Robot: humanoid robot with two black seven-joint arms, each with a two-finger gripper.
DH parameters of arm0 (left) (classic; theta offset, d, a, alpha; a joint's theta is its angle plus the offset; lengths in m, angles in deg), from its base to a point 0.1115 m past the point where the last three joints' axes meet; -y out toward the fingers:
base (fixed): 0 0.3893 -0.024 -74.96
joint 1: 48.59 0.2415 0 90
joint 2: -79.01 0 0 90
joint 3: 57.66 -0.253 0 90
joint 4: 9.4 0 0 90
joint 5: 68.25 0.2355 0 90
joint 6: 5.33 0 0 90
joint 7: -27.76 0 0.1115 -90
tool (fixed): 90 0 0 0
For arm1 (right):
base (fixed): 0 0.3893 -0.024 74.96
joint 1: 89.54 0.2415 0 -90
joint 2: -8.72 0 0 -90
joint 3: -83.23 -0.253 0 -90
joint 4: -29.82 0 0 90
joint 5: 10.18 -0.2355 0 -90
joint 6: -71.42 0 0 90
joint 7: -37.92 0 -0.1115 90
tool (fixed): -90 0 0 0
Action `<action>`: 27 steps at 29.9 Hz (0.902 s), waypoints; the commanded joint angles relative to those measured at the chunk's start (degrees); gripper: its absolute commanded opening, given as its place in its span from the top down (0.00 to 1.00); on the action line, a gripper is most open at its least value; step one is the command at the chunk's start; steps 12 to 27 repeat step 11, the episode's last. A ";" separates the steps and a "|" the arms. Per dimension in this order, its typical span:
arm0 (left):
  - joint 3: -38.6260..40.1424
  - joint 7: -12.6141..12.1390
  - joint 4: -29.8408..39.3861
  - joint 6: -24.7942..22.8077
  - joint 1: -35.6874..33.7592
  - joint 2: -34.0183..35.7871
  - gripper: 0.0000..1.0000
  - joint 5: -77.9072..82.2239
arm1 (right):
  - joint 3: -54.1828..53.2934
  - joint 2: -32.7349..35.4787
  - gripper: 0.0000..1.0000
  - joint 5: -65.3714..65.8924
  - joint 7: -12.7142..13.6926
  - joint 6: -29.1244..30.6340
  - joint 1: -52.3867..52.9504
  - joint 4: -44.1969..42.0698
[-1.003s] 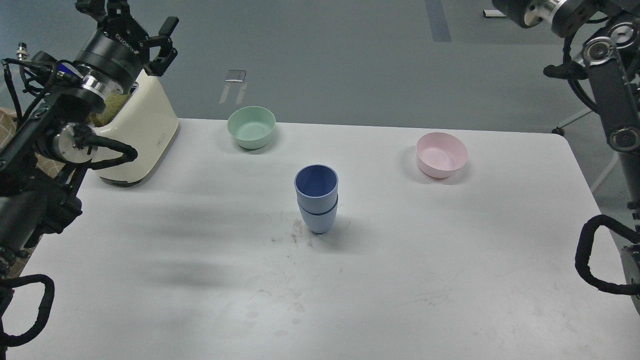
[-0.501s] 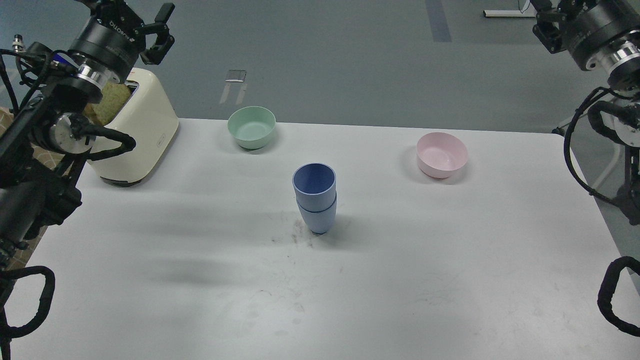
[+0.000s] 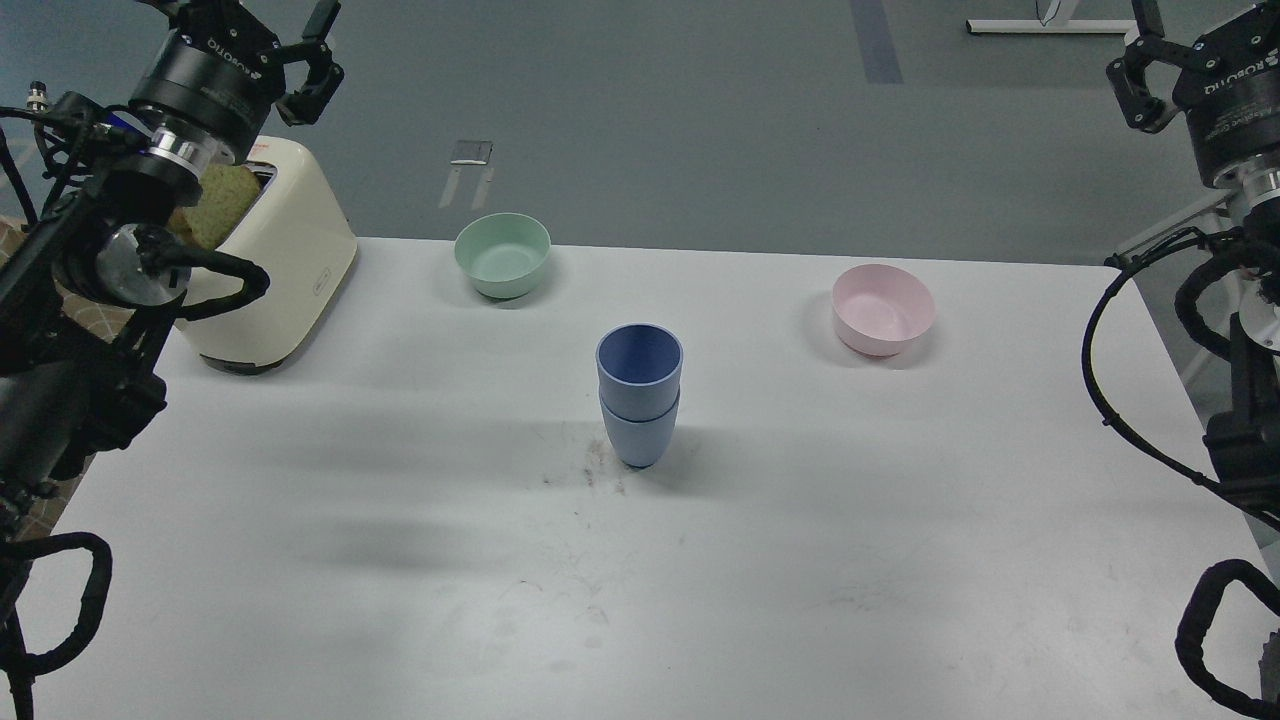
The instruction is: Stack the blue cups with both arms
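Observation:
The two blue cups stand nested upright at the middle of the white table [image 3: 400, 600]. The upper cup [image 3: 640, 372] sits inside the lower cup [image 3: 640, 440]. My left gripper [image 3: 255, 25] is raised at the top left, above the toaster and far from the cups. It is open and empty, and its far finger is cut off by the frame's top edge. My right gripper [image 3: 1200, 35] is raised at the top right, beyond the table's far right corner. It is open and empty, with one finger [image 3: 1135, 75] showing clearly.
A cream toaster [image 3: 285, 270] with a slice of bread [image 3: 215, 200] stands at the table's back left, under my left arm. A mint-green bowl [image 3: 503, 255] sits at the back centre and a pink bowl [image 3: 884, 310] at the back right. My right arm's cables hang along the table's right edge.
My right arm has swung so its gripper now shows upright at the top right. My left gripper has risen slightly. The cup stack has stayed in the same place.

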 commanded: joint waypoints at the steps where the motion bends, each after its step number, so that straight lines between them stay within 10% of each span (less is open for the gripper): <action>1: -0.01 0.00 0.00 0.10 0.03 0.17 0.02 0.00 | 0.65 0.33 0.00 -0.18 -0.01 0.07 -0.09 0.87; 27: 0.08 0.09 0.18 0.01 0.03 0.17 0.02 -0.08 | 6.19 0.68 0.00 6.83 -0.01 0.15 -1.05 0.43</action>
